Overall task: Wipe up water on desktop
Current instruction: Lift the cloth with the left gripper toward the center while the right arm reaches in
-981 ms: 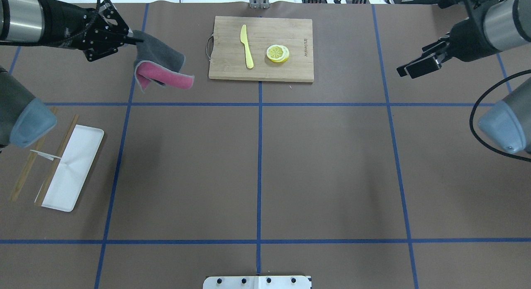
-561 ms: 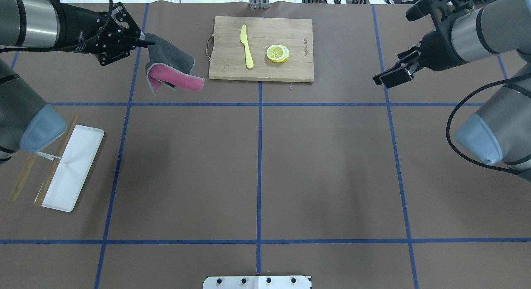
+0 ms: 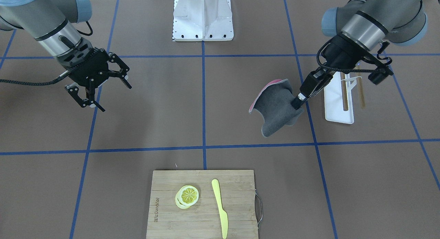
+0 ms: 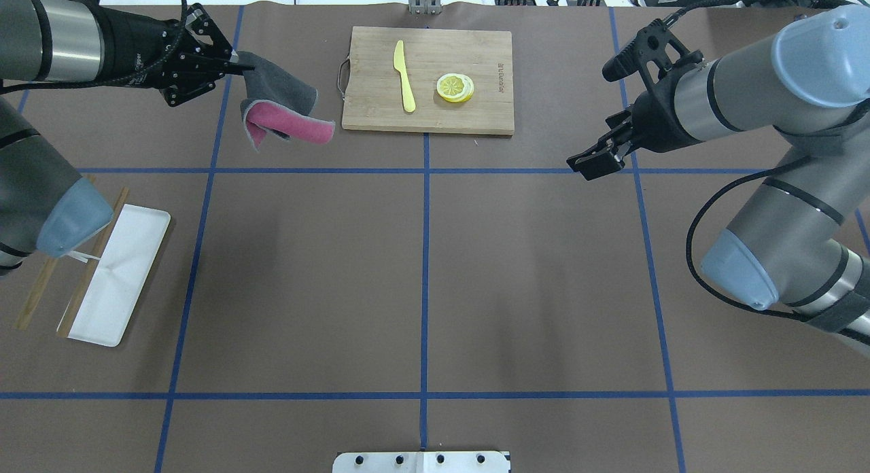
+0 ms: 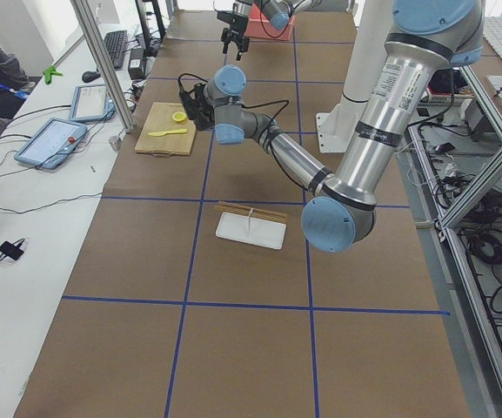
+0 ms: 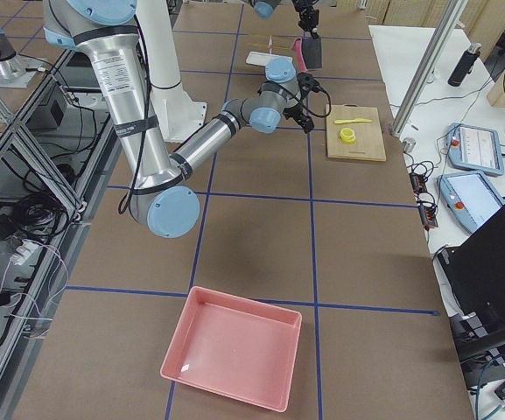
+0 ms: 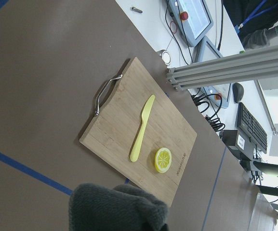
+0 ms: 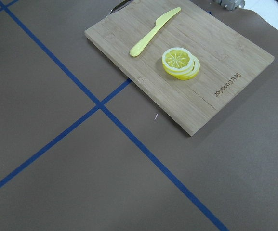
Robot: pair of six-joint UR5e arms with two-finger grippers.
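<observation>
Here, brown blue-taped desktop [image 4: 306, 269], left jaws tight on a grey-pink cloth [image 4: 282, 92], right jaws wide.

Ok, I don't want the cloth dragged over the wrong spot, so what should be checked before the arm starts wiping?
1. Cloth gripped: ok, the left claw pinches the cloth by one edge.
2. Cloth down on the desktop: not ok, it hangs in the air.
3. Water located: cannot tell, no wet patch shows in any view.
4. Cloth clear of the cutting board: ok, it hangs beside the handle end, apart.
5. Right claw out of the way: ok, open, empty, across the table.
</observation>
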